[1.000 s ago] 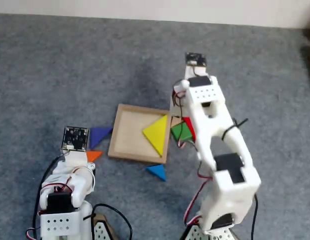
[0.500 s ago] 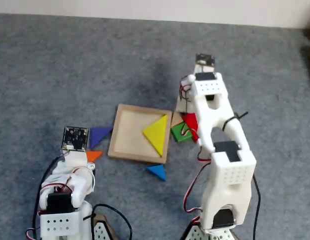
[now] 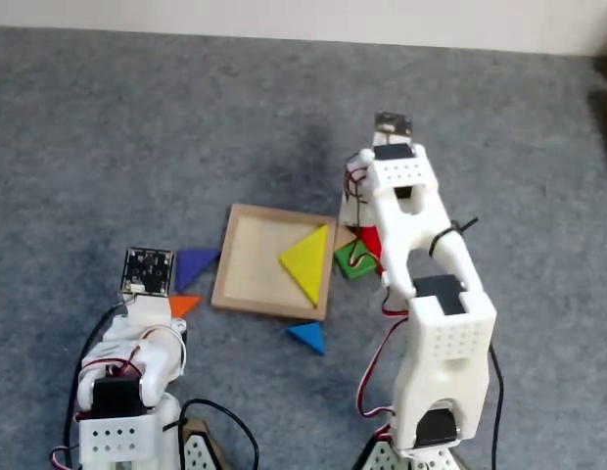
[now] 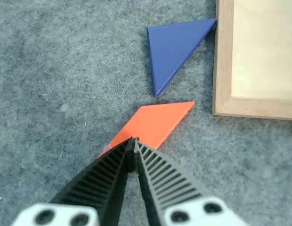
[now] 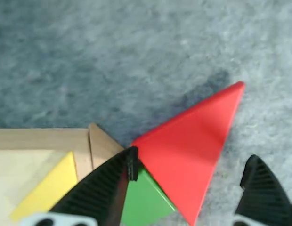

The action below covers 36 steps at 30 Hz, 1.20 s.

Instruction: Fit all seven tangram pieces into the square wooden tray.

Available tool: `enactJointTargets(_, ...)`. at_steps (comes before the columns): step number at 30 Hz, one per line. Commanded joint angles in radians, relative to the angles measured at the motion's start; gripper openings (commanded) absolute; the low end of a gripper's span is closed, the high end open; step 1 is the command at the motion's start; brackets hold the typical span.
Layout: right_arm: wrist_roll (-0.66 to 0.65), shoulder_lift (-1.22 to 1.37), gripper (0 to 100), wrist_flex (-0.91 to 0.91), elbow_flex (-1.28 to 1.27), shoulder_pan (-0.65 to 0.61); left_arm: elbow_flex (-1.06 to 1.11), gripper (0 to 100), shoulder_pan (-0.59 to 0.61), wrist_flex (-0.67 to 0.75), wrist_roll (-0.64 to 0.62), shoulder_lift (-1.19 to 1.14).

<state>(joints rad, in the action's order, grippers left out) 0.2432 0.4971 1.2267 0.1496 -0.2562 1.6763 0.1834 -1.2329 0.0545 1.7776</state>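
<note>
My right wrist view gives me the right gripper (image 5: 190,165) spread wide astride the red triangle (image 5: 188,136) by the tray (image 3: 225,264) corner; overhead, the arm covers that. The left gripper (image 4: 134,146) is pinched together, empty, over the orange piece (image 4: 153,123)

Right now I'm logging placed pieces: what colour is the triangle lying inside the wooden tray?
The triangle is yellow, clearest in the high view.

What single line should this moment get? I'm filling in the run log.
tray: yellow triangle inside | right jaws: open, astride red triangle overlapping green piece | left jaws: shut, at orange piece
</note>
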Motion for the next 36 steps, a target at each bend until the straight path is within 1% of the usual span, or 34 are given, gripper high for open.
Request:
enactJointTargets(1, 0.011, -0.018, 33.8, 0.005, 0.065, -0.033, 0.019, 0, -0.008, -0.002, 0.008, 0.044)
enactJointTargets(4, 0.011, -0.016, 33.8, 0.008, 0.107, -0.036, 0.019, 0, -0.008, -0.002, 0.008, 0.044)
enactJointTargets(10, 0.011, -0.005, 33.8, 0.001, 0.11, -0.035, 0.019, 0, -0.008, -0.002, 0.008, 0.044)
enactJointTargets(18, 0.008, 0.104, 33.7, 0.01, 0.117, -0.001, 0.019, 0, -0.008, -0.002, 0.008, 0.044)
enactJointTargets(31, 0.003, 0.104, 31.6, 0.05, 0.12, 0.015, 0.019, 0, -0.008, -0.002, 0.008, 0.044)
enactJointTargets(36, 0.011, 0.11, 31.6, 0.05, 0.186, 0.013, 0.019, 0, -0.008, -0.002, 0.008, 0.044)
